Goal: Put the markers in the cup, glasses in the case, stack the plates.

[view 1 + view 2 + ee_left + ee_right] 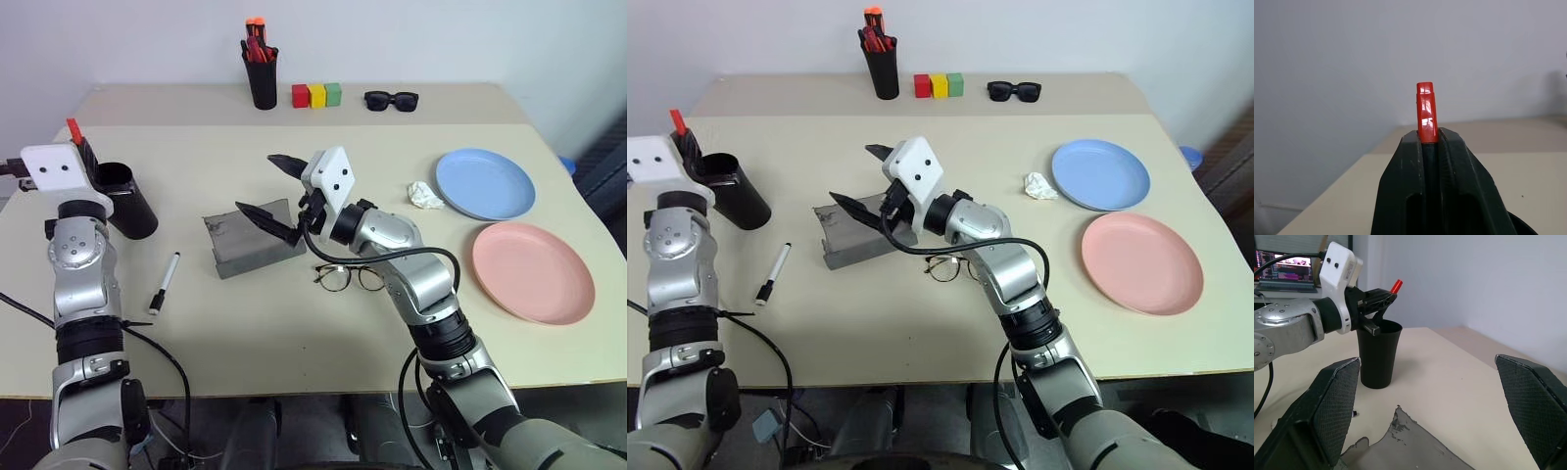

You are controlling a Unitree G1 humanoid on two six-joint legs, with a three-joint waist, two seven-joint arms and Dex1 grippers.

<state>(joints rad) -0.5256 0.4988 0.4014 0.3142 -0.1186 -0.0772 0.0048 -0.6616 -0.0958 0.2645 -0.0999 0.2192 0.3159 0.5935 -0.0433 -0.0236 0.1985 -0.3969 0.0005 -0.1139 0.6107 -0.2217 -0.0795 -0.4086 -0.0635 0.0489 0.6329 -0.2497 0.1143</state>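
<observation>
My left gripper [86, 153] is shut on the black marker with the red cap [1426, 111], holding it upright just over the rim of the black cup [124, 199]. The white marker with a black cap [165, 282] lies on the table in front of the cup. My right gripper [260, 186] hangs open over the grey case [250, 247], with nothing between its fingers. In front of the case, beside my right forearm, lie the brown-rimmed glasses [349, 277]. To the right, the light blue plate [485, 183] and the pink plate [532, 271] lie side by side.
At the back of the table stand a black holder of orange-red pens [262, 73], three coloured blocks [316, 95] and black sunglasses [391, 99]. A crumpled white scrap [424, 196] lies left of the blue plate.
</observation>
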